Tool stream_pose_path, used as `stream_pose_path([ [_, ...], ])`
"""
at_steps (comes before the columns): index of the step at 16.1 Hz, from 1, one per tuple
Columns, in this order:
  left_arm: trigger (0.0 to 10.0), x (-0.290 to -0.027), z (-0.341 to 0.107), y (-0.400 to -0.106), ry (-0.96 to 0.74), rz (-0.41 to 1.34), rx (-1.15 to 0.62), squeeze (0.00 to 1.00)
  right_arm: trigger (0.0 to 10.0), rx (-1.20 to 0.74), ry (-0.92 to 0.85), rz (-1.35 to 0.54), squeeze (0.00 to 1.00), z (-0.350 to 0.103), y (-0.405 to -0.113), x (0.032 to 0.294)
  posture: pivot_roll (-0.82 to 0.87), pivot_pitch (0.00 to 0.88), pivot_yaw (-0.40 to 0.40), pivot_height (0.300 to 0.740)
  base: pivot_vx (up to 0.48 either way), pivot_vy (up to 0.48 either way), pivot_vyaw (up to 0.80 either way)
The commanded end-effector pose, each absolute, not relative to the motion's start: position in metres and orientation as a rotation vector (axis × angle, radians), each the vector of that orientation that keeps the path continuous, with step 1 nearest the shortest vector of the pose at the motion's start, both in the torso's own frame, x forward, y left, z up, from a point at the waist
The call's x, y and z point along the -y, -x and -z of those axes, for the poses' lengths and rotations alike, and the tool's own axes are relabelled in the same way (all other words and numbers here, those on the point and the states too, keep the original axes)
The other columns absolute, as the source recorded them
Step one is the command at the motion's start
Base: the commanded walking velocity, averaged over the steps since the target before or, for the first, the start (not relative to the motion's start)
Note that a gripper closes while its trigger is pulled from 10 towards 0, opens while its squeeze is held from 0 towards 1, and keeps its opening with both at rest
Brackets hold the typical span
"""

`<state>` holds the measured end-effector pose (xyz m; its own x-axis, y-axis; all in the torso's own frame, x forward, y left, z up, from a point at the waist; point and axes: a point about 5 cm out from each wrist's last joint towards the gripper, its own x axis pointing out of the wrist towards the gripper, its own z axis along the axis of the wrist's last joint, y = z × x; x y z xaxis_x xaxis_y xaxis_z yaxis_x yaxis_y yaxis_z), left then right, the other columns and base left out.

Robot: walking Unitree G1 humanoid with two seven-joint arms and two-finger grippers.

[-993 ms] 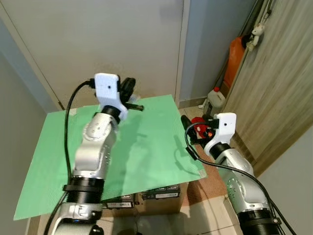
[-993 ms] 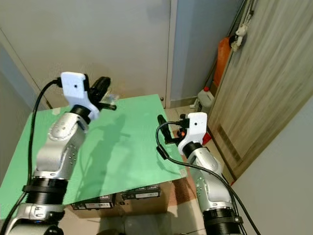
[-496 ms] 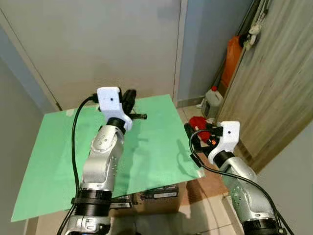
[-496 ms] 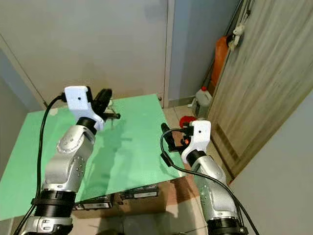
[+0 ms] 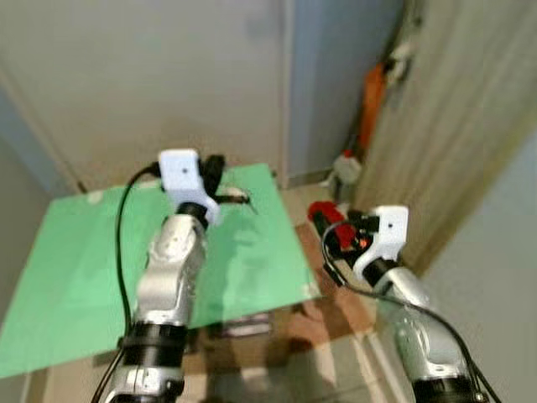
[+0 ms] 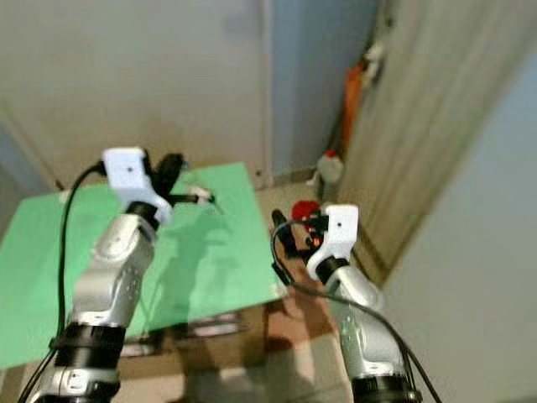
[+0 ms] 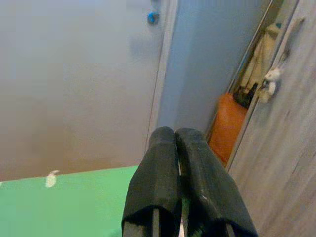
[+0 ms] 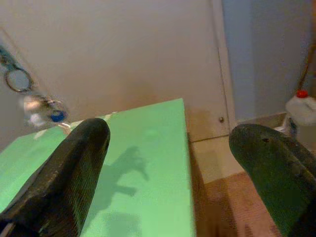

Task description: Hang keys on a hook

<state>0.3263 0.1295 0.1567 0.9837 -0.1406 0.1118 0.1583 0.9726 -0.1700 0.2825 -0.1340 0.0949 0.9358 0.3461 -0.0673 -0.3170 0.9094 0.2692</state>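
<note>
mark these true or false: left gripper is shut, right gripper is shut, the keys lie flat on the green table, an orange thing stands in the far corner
1. The left gripper is shut. True: its fingers are pressed together, raised above the green table.
2. The right gripper is shut. False: its fingers stand wide apart.
3. The keys lie flat on the table. False: they hang in the air at the left gripper.
4. An orange thing stands in the far corner. True.
</note>
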Motion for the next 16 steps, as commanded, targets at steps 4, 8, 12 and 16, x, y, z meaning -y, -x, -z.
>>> stream_pose_path([
  [4, 0.8, -0.122, -0.158, -0.326, 0.128, 0.169, 0.122, 0.0, 10.0, -0.134, -0.261, -0.32, 0.0, -0.091, -0.28, 0.142, -0.05, 0.0, 0.07, 0.74, 0.0, -0.113, 0.0],
  [8, 0.0, -0.116, -0.159, -0.325, 0.105, 0.187, 0.135, 0.0, 10.0, -0.148, -0.273, -0.32, 0.0, -0.09, -0.281, 0.141, -0.05, 0.0, 0.067, 0.74, 0.0, 0.0, 0.0],
  [12, 0.0, -0.11, -0.16, -0.324, 0.118, 0.202, 0.145, 0.0, 10.0, -0.151, -0.285, -0.317, 0.0, -0.092, -0.284, 0.142, -0.05, 0.0, 0.065, 0.74, -0.304, 0.376, 0.0],
  [16, 0.0, -0.108, -0.159, -0.323, 0.122, 0.209, 0.149, 0.0, 10.0, -0.154, -0.268, -0.314, 0.0, -0.093, -0.285, 0.144, -0.05, 0.0, 0.065, 0.74, -0.313, 0.367, 0.0],
])
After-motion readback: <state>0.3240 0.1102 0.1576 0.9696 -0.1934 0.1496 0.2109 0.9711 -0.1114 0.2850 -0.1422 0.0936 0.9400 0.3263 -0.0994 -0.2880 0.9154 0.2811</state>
